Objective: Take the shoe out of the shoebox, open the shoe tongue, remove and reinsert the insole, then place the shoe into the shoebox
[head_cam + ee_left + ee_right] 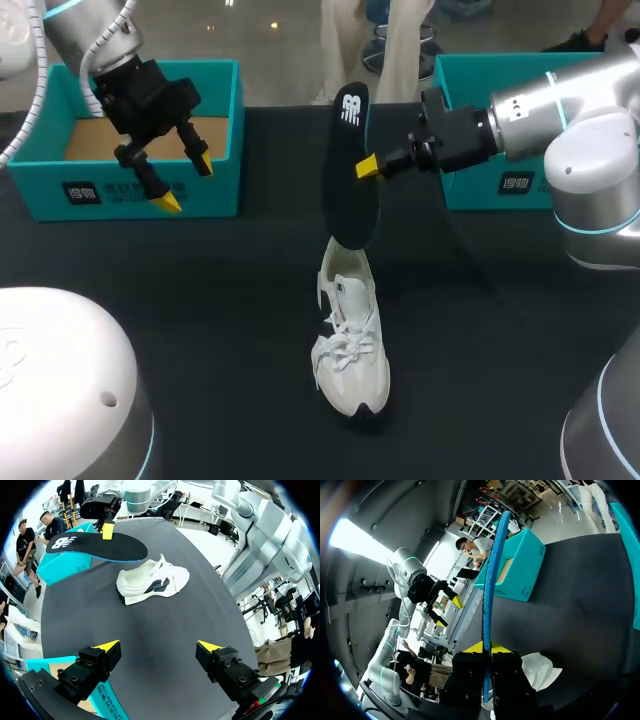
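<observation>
- Right hand (366,166) clenched on the black insole (347,205), holding it by its side edge in the air, its lower end just over the heel of the white shoe (350,340)
- Shoe stands on the dark worktop (200,290), toe toward the robot
- Left hand (186,184) released, its 2 fingers spread, hovering at the front wall of the teal shoebox (120,190)

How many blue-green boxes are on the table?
2. One box sits at the table's far left, behind the left pincer; the other box sits far right, behind the right pincer gripping the insole. No more show.
</observation>
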Controlling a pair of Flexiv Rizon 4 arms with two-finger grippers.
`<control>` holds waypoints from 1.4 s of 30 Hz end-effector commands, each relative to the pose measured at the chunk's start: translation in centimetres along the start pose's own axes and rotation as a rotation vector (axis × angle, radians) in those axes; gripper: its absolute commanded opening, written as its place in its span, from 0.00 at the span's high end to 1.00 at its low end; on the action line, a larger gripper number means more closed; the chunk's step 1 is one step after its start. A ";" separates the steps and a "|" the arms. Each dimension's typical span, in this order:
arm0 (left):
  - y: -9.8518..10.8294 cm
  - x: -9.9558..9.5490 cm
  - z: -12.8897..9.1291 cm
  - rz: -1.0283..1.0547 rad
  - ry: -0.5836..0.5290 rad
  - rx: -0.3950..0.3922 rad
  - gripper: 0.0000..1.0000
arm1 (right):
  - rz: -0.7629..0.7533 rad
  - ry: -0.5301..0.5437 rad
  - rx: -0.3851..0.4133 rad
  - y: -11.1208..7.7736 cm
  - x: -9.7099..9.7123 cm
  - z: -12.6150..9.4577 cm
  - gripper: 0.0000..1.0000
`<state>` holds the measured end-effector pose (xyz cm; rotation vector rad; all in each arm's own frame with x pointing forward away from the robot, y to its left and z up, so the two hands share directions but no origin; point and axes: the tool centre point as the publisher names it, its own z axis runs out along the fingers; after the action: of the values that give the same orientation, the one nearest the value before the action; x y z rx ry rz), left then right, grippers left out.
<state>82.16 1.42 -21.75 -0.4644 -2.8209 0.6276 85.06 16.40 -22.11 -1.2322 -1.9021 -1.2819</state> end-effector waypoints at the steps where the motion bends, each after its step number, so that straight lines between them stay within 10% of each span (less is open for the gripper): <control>1: 0.0 0.0 0.0 0.000 0.001 -0.001 0.00 | -0.011 -0.005 -0.026 -0.5 -1.1 0.8 1.00; 21: 0.0 0.0 0.0 0.000 0.001 -0.001 0.00 | 0.023 -0.064 -0.104 -4.4 -4.1 2.5 1.00; 42: 0.0 0.0 0.0 0.000 0.001 -0.001 0.00 | 0.081 -0.068 -0.115 -4.2 -4.1 2.6 1.00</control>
<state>82.15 1.42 -21.76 -0.4648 -2.8210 0.6297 83.23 16.39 -28.29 -1.4066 -1.8225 -1.3451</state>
